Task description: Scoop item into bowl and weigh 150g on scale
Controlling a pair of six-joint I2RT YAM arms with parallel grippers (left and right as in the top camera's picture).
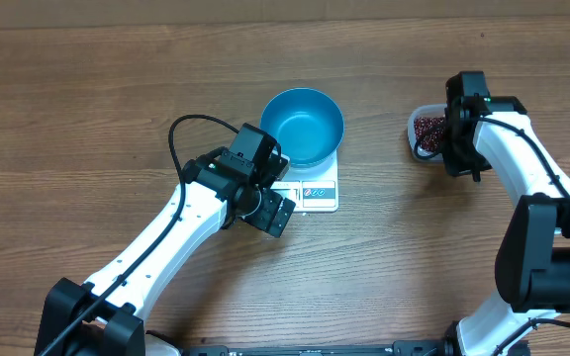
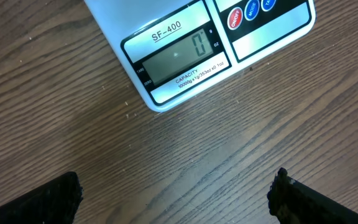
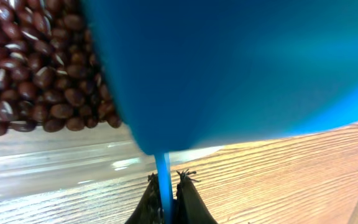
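Observation:
The blue bowl (image 1: pixel 303 124) stands on the white scale (image 1: pixel 321 191), and no beans show inside it. In the left wrist view the scale (image 2: pixel 185 43) has a display reading 0. My left gripper (image 1: pixel 271 210) (image 2: pixel 176 198) hovers open over bare table just in front of the scale. At the right, my right gripper (image 1: pixel 455 146) (image 3: pixel 165 182) is shut on the thin handle of a small blue scoop (image 3: pixel 241 68). The scoop hangs over the red-brown beans (image 3: pixel 36 74) (image 1: pixel 427 127) in a clear tub (image 3: pixel 55 168). The scoop's inside is hidden.
The clear tub (image 1: pixel 416 136) sits on the wooden table to the right of the scale, partly under the right arm. The left arm's cable (image 1: pixel 191 129) loops just left of the bowl.

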